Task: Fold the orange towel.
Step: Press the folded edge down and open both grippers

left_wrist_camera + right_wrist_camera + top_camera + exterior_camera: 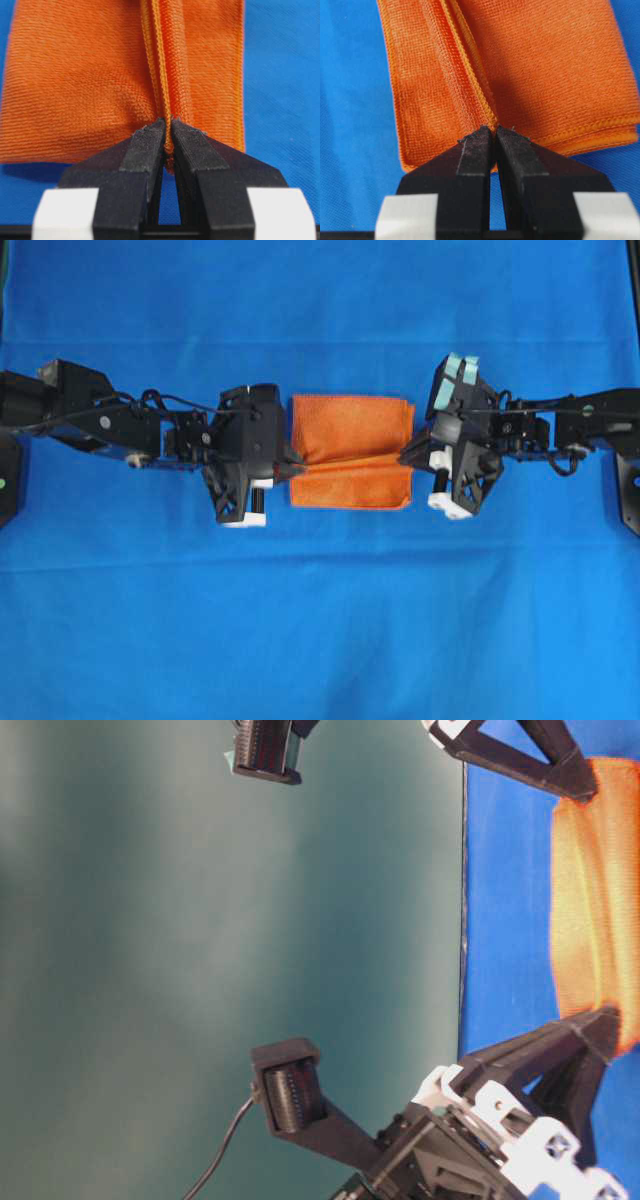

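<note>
At frame centre, the left end effector (297, 468) and right end effector (403, 458) each pinch an edge of the orange towel (350, 430) over the blue cloth (320, 620).

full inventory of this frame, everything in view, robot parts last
orange towel: 1, bright orange, centre of the table, partly folded, its raised edge pinched at both ends
blue cloth: 1, blue, covers the table under the towel
left gripper: 1, black with white blocks, at the towel's left end, shut on its edge
right gripper: 1, black with white blocks, at the towel's right end, shut on its edge
</note>
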Tool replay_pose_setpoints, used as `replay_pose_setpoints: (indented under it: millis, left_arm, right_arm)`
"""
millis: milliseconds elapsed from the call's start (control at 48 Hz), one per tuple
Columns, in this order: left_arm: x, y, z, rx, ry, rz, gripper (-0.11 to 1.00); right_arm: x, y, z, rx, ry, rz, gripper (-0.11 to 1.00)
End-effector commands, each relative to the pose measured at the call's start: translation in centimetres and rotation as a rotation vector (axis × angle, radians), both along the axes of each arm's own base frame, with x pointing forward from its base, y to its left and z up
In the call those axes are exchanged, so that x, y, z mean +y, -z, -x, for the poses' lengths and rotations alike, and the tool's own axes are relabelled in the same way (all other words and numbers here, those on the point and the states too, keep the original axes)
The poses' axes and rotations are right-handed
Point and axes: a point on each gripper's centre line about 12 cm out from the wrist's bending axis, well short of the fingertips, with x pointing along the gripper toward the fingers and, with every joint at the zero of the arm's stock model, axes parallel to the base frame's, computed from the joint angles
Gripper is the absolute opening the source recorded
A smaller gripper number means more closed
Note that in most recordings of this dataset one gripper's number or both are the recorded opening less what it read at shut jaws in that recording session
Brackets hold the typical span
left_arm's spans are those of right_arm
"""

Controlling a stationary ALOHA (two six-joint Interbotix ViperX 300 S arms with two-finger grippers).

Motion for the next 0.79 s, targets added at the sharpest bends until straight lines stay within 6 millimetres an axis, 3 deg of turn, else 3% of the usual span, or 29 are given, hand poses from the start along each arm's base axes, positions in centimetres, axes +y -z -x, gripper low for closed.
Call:
replay_pose_setpoints:
  millis: [0,396,500,584,646,771]
  left_arm:
    - [-0.6,-0.4,-0.1,-0.012,0.015,0.002,0.03]
    - [-0.8,0.1,-0.4,-0.029,0.019,0.000,0.03]
    - [-0.9,0.0,-0.4,-0.032,0.020,0.000,0.05]
    - [-0.9,-0.2,-0.4,-0.037,0.020,0.000,0.23]
    - [-0.8,-0.4,-0.3,-0.041,0.019,0.000,0.41]
    - [-0.8,-2.0,-0.3,-0.071,0.021,-0.002,0.78]
  right_arm:
    - [0.1,-0.3,-0.2,-0.017,0.002,-0.003,0.04]
    - [1.0,0.3,-0.7,-0.024,-0.012,-0.013,0.06]
    - [1.4,0.1,-1.0,-0.044,-0.024,-0.011,0.30]
    - [1.6,0.0,-1.0,-0.044,-0.031,-0.012,0.54]
    - [1.7,-0.1,-1.1,-0.047,-0.035,-0.012,0.65]
    - [1.8,-0.9,-1.1,-0.060,-0.039,-0.010,0.62]
